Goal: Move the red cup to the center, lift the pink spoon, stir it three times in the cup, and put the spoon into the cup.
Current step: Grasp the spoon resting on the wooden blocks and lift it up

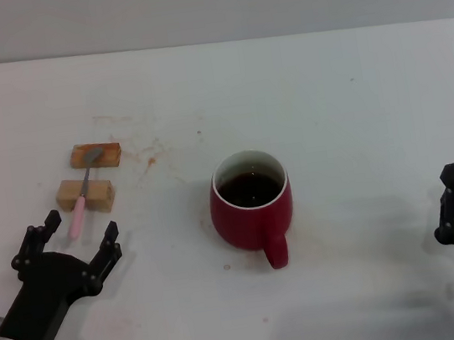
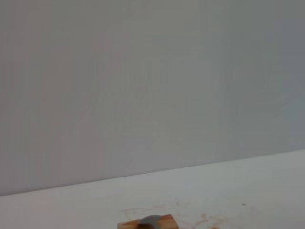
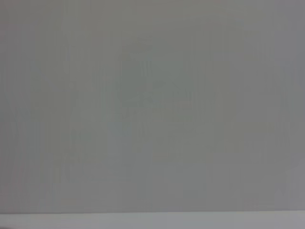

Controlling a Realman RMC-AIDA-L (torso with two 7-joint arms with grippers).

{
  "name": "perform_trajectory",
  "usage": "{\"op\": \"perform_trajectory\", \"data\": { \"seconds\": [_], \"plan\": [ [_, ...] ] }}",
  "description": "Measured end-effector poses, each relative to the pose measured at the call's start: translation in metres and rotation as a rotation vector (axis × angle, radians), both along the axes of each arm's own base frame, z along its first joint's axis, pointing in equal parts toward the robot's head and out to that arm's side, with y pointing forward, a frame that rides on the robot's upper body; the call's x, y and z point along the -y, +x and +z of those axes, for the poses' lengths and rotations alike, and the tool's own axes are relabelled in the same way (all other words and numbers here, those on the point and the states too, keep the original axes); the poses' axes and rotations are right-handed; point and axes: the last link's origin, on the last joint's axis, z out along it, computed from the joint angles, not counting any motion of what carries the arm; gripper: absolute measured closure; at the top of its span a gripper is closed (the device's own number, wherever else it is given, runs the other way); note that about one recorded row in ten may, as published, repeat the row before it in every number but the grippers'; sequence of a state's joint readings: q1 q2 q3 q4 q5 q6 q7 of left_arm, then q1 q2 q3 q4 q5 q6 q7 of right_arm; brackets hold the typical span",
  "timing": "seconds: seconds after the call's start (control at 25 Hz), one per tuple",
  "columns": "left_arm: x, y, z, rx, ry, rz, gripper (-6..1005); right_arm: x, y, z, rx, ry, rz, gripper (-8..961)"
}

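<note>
head view: red cup (image 1: 251, 210) mid-table

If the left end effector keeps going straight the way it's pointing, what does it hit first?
Probably the pink spoon: its handle tip lies just ahead of the open left end effector, resting across two wooden blocks. Height is unclear.

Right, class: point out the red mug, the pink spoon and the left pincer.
Red mug (image 1: 247, 222): head view, outer front wall.
Pink spoon (image 1: 78, 216): head view, pink handle.
Left pincer (image 1: 80, 235): head view, the gap midway between its open fingertips.
</note>
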State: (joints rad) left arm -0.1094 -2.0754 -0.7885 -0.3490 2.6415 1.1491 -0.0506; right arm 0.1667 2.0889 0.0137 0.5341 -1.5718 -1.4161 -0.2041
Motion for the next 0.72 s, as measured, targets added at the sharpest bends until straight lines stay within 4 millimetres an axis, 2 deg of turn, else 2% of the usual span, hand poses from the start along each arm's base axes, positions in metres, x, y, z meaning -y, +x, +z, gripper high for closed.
{"op": "perform_trajectory", "data": {
  "seconds": [0.72],
  "plan": [
    [-0.0067, -0.0009, -0.0008, -0.01, -0.007, 0.015, 251, 0.0006, -0.001, -0.0009, -0.003, -0.003, 0.003, 952]
  ]
}}
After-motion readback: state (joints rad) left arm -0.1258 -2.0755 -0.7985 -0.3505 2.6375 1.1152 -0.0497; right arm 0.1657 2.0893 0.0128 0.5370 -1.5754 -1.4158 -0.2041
